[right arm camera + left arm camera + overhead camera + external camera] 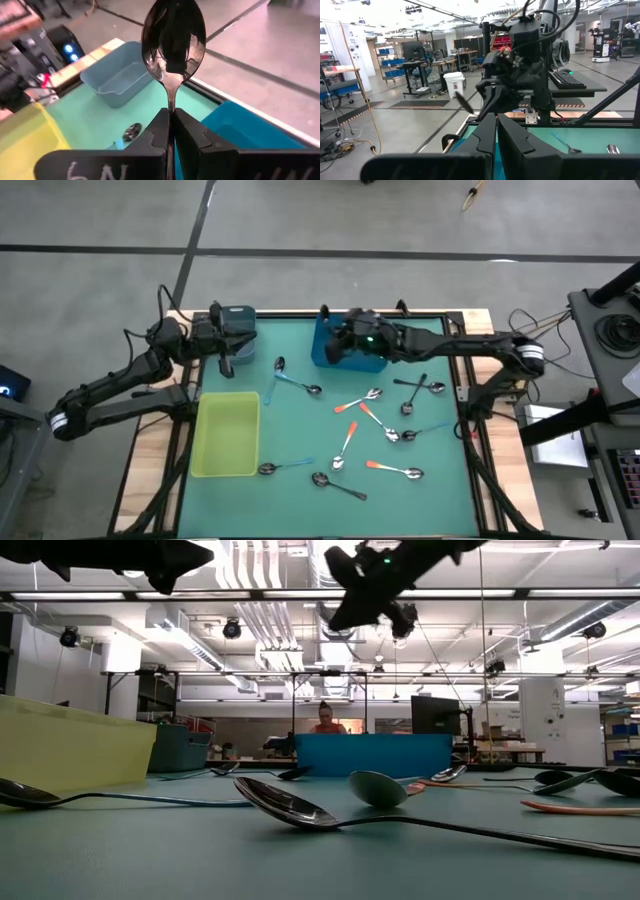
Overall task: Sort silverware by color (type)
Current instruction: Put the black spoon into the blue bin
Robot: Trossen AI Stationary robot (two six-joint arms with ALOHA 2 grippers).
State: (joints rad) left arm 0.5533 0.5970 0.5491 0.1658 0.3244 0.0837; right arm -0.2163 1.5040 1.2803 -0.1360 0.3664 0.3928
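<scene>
I see the yellow-green rectangular bin (226, 435) at nine o'clock, grey-blue tray (238, 334) at eleven, blue plastic bin (330, 350) at twelve, scattered small spoons (372, 420) toward three.

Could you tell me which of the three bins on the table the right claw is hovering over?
The bright blue bin at the mat's far edge; the right claw, shut on a dark spoon, hangs above it. The grey-blue bin and yellow-green bin lie further left.

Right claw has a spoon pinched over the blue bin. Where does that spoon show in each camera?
High view: bowl just past the right claw's tips, above the blue bin.
Low view: not discernible; claw at top, bin below.
Left wrist view: spoon beside that claw.
Right wrist view: spoon upright, centre.
Shared landmark: the blue bin.
</scene>
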